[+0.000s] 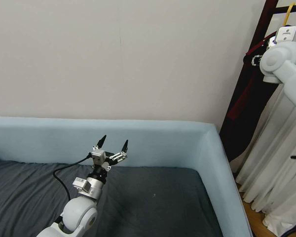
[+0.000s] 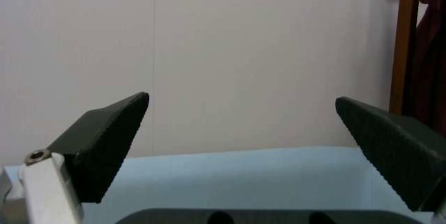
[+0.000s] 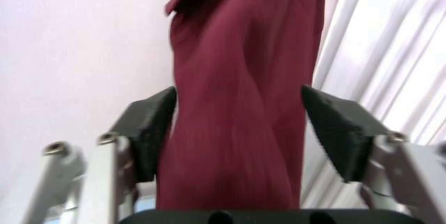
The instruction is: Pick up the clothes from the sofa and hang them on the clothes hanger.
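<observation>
Up in the upper right of the head view, the dark red garment (image 1: 238,111) hangs down along the dark wooden rack (image 1: 269,11), off the sofa and beside the white curtain (image 1: 276,163). The right wrist view has the same cloth (image 3: 237,36) falling in long folds straight through the centre of the frame. The right gripper (image 3: 238,92) is spread wide around it, one black pad at either side of the fabric; the cloth sits in the gap and comes close to one pad, but whether it touches cannot be told, and nothing is pinched. The right arm (image 1: 286,64) reaches up to the rack at the right edge of the head view.

Lower in that frame, left of centre, the left gripper (image 1: 114,141) points upward over the sofa (image 1: 138,138), its two fingers parted and holding nothing. From the left wrist view its fingers (image 2: 112,140) stand far apart, with the pale wall (image 2: 244,51) and the light blue sofa back between them. The dark grey seat cushion (image 1: 153,202) lies below.
</observation>
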### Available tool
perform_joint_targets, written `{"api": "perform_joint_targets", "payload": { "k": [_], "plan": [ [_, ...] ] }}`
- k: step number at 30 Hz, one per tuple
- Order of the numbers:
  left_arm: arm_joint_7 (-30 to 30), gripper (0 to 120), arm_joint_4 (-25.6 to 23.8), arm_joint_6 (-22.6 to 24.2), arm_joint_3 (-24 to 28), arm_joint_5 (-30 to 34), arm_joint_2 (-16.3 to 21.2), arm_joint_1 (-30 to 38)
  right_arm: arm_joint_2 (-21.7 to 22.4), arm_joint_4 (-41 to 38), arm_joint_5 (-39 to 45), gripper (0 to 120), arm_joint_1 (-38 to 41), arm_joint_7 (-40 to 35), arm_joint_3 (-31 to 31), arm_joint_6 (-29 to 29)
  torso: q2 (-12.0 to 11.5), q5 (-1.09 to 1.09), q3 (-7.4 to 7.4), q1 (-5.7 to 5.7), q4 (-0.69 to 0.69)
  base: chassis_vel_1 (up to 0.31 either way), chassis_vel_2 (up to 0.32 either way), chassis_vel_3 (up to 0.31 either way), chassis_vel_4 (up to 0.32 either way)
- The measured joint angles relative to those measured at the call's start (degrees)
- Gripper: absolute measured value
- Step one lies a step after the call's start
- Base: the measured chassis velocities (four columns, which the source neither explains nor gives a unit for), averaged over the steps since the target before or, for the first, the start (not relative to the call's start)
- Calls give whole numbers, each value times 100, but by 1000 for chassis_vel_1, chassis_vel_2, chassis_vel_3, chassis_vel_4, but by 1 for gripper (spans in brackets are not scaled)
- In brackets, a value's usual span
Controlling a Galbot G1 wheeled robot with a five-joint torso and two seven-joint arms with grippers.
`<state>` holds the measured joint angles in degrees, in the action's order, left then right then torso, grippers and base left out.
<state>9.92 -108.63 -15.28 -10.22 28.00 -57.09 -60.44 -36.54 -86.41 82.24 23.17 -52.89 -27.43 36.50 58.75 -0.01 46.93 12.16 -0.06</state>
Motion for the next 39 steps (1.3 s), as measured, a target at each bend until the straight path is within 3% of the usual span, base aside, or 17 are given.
{"api": "perform_joint_targets", "payload": {
  "k": [3,5,8,9,11,13,14,17,18,22,23,28,33,36,39],
  "plan": [
    [7,100,-10,6,-18,-34,-27,-48,686,-1040,-325,86,-658,555,473,-282,0,3,1,0,-3,0,0,0,0],
    [6,100,-14,9,-30,-34,-35,-53,854,-1278,-396,91,-858,764,628,-453,0,3,0,0,-5,0,0,0,0],
    [5,100,-68,12,-79,-25,-63,-110,1573,-2316,-1177,100,-2004,1882,1187,-1607,1,2,-1,-1,-5,0,0,0,0],
    [5,100,-68,12,-79,-25,-63,-110,1573,-2316,-1177,100,-2004,1882,1187,-1607,1,2,-1,-1,-5,0,0,0,0],
    [-7,100,-99,12,-103,-20,-77,-158,1761,-2541,-1499,100,-2396,2207,1284,-2041,1,3,-1,-1,-5,0,0,0,0],
    [-95,100,-224,-39,-256,-14,-171,-391,1883,-2887,-1968,100,-3025,2605,1357,-2828,1,-1,-1,-1,-5,0,0,0,0],
    [-95,100,-224,-39,-256,-14,-171,-391,1883,-2887,-1968,100,-3025,2605,1357,-2828,1,-1,-1,-1,-5,0,0,0,0],
    [-257,100,-303,-160,-434,-14,-321,-647,1659,-2975,-2375,100,-3786,3024,1510,-3699,1,0,0,-1,2,0,0,0,0],
    [-257,100,-303,-160,-434,-14,-321,-647,1659,-2975,-2375,100,-3786,3024,1510,-3699,1,0,0,-1,2,0,0,0,0],
    [-337,100,-358,-213,-593,-122,-522,-934,904,-2486,-2880,100,-4805,3806,1544,-4752,1,0,0,-1,-3,0,0,0,0],
    [-337,100,-358,-213,-593,-122,-522,-934,904,-2486,-2880,100,-4805,3806,1544,-4752,1,0,0,-1,-3,0,0,0,0],
    [-312,100,-354,-207,-761,-224,-816,-1199,-298,-1627,-3583,100,-5869,3907,1832,-5179,0,-1,1,0,-1,0,0,0,0],
    [50,100,-323,-65,-818,-390,-1025,-1341,-872,-1289,-4261,100,-6672,4010,2189,-5308,0,2,2,0,-2,0,0,0,0],
    [157,100,-289,-162,-905,-461,-1323,-1606,-1421,-1153,-5080,100,-7688,3967,2866,-5189,0,2,1,0,-3,0,0,0,0],
    [165,100,-258,-313,-946,-614,-1518,-1760,-1644,-1253,-5353,100,-8188,3973,3369,-5125,0,1,0,0,-4,0,0,0,0]
  ]
}}
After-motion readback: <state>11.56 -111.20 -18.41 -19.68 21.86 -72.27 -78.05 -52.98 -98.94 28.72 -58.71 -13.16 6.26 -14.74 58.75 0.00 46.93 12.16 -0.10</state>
